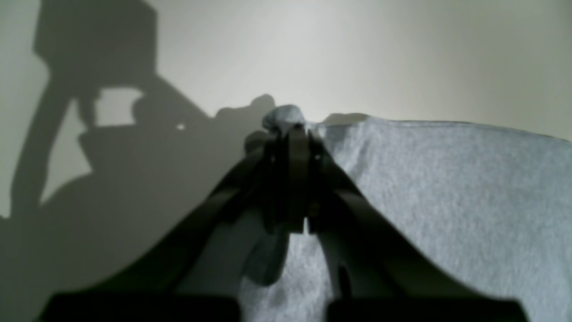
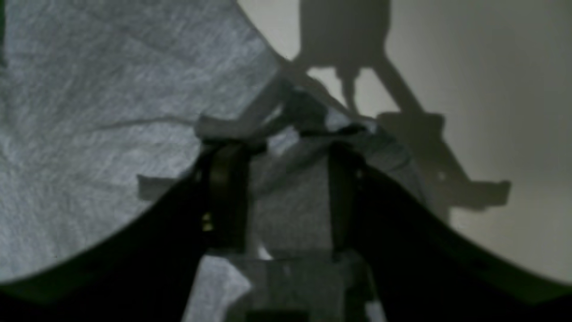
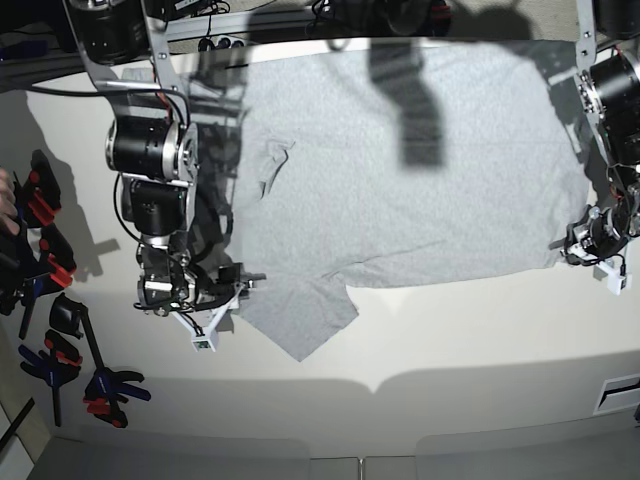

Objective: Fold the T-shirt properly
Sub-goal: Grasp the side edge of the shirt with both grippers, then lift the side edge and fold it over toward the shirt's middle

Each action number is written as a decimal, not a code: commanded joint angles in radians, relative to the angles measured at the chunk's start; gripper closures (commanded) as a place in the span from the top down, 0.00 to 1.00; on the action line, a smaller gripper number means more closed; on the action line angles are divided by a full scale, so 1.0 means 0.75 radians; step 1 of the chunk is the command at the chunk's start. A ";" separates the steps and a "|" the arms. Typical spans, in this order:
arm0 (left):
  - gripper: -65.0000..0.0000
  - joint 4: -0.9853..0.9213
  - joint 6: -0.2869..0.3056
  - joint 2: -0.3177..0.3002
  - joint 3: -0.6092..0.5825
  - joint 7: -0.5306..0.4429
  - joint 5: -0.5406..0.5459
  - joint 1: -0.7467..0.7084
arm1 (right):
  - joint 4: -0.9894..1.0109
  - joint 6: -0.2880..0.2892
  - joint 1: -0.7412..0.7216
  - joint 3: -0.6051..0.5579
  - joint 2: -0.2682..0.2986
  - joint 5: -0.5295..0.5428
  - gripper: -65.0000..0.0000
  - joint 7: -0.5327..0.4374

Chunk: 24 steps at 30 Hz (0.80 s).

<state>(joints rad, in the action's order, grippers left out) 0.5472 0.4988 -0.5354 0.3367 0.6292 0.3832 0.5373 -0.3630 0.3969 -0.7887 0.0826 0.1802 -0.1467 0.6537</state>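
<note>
T-shirt [image 3: 420, 170] lies spread, unfolded. Left claw [image 1: 290, 129] pinches its edge; right claw [image 2: 277, 134] half-open astride sleeve; folds remain.

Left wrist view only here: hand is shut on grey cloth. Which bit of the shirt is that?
Observer: The left hand grips the shirt at its near corner, on the base view's right.
Operator: Other hand?
Observer: The right hand is at the opposite edge, beside the sleeve that juts toward the camera.
Operator: Gripping?
Observer: Its wrist view shows the jaws apart with cloth between them, not clamped.
</note>
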 commanded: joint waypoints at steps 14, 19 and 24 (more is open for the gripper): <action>0.00 0.022 0.004 -0.028 0.004 -0.071 0.016 0.062 | -0.005 -0.029 -0.092 0.002 -0.001 -0.005 0.00 0.023; 0.00 0.022 0.004 -0.030 0.004 -0.071 0.013 0.138 | -0.014 -0.032 -0.144 0.002 0.000 0.019 0.00 -0.004; 0.00 0.022 0.004 -0.025 0.004 -0.020 -0.066 0.237 | -0.016 0.016 -0.232 0.002 0.001 0.097 0.00 0.023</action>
<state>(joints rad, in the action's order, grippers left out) 0.5472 0.4988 -0.5350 0.3367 0.6353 0.3172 0.6827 -0.3557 0.4000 -0.9184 0.0849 0.1753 -0.0814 0.6930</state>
